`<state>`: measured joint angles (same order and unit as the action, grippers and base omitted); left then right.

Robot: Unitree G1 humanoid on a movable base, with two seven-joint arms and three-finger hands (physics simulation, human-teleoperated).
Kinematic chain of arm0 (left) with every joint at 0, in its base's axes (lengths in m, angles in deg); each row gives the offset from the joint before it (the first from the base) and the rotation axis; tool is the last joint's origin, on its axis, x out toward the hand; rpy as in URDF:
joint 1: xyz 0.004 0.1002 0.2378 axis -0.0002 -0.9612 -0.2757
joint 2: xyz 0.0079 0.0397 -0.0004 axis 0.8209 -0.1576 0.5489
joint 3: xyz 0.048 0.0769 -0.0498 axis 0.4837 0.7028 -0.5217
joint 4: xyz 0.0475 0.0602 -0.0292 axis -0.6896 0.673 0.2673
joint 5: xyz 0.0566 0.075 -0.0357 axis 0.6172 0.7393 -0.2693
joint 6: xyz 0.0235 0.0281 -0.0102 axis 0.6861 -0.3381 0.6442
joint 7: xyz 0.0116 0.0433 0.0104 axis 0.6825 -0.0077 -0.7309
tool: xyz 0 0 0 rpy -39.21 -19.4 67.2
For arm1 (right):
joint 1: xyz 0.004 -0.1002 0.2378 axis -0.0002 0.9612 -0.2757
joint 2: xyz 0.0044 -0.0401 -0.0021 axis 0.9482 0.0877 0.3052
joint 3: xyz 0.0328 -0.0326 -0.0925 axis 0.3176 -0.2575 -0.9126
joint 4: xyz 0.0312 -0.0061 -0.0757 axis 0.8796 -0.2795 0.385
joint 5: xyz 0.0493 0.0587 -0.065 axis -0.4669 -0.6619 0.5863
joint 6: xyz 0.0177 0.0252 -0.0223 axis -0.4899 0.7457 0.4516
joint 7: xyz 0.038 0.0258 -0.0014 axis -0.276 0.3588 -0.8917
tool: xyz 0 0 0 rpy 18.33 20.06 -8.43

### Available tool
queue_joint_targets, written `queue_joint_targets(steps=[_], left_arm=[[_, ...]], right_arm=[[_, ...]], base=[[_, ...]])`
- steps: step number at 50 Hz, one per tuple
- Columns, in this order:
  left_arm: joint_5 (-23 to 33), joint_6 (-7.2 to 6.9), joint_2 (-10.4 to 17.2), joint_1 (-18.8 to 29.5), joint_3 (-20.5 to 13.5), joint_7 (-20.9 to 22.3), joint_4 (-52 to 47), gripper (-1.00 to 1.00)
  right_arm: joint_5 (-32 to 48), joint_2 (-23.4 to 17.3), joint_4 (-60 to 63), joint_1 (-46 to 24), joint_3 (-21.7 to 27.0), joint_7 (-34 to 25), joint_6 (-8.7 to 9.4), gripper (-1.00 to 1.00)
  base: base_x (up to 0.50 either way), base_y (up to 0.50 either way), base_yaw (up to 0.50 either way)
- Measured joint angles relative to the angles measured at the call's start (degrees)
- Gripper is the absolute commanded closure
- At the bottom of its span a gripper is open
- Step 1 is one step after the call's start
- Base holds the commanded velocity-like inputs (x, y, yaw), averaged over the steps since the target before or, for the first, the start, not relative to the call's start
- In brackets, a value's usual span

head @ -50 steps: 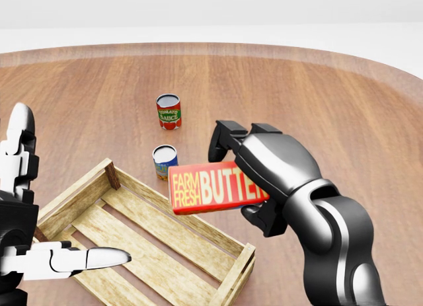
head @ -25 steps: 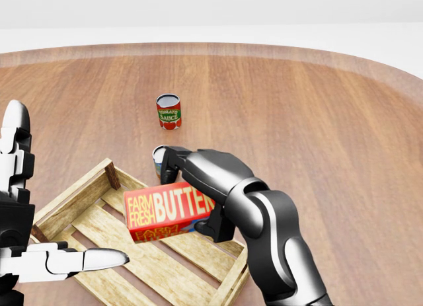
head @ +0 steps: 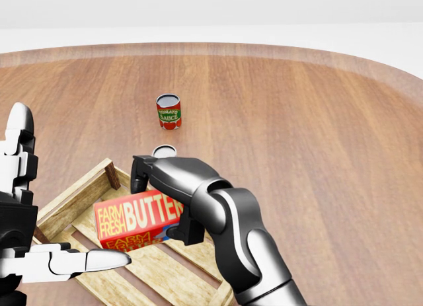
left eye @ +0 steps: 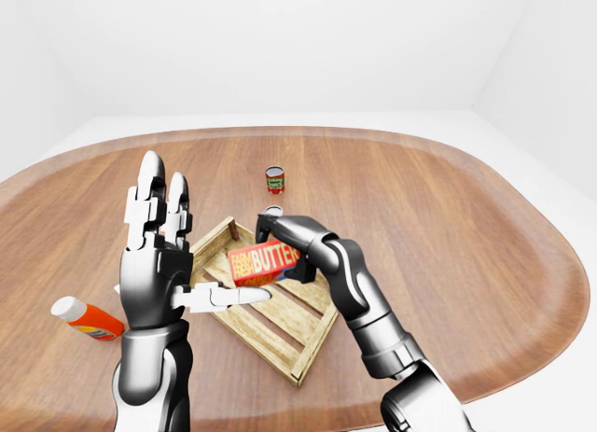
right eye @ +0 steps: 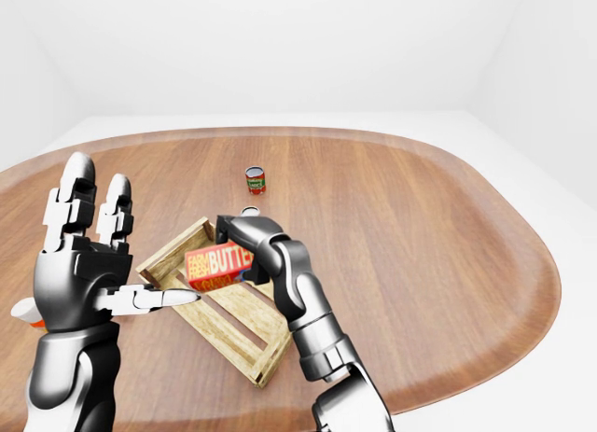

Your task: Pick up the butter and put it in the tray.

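The butter (head: pixel 135 221) is a red box lettered "FARM FRESH BUTTER" in yellow and white. Its long axis runs left to right in the head view, label up, over the wooden tray (head: pixel 74 191). The right hand (head: pixel 175 200) clasps it. The left hand (left eye: pixel 159 264) stands spread wide beside the tray. 2 cans (head: pixel 168 112) stand toward the table's (head: pixel 317 121) far edge, the nearer one (head: pixel 164 150) half hidden behind the right hand; an orange bottle (left eye: pixel 86 318) lies near its left edge.

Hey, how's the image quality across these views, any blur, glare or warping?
Head view: sharp, evenly lit, the butter label readable, soft shadows under the right hand in the tray. Left-eye view: wide-angle, the table rim bows, the left hand looms large. Right-eye view: same warping, no glare or blur.
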<state>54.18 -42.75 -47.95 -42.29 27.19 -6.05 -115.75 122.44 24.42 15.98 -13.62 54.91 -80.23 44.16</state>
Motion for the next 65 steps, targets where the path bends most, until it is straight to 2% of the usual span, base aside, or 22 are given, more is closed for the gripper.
queue_joint_targets(steps=[19,61,65], left_arm=[[-0.12,0.00,0.02,0.09,-0.13,0.03,0.02,-1.00],[-0.20,0.00,-0.02,-0.10,-0.15,0.13,-0.79,-1.00],[-0.18,0.00,-0.02,-0.09,-0.11,0.12,-0.78,-1.00]], right_arm=[[0.88,3.12,-6.30,1.14,-2.16,3.15,-1.76,1.00],[-1.58,2.60,-32.39,-6.21,-0.27,17.74,-9.96,1.00],[-1.77,2.57,-34.52,-6.77,-0.23,18.88,-10.00,1.00]], base=[[0.00,0.00,0.00],[0.00,0.00,0.00],[0.00,0.00,0.00]])
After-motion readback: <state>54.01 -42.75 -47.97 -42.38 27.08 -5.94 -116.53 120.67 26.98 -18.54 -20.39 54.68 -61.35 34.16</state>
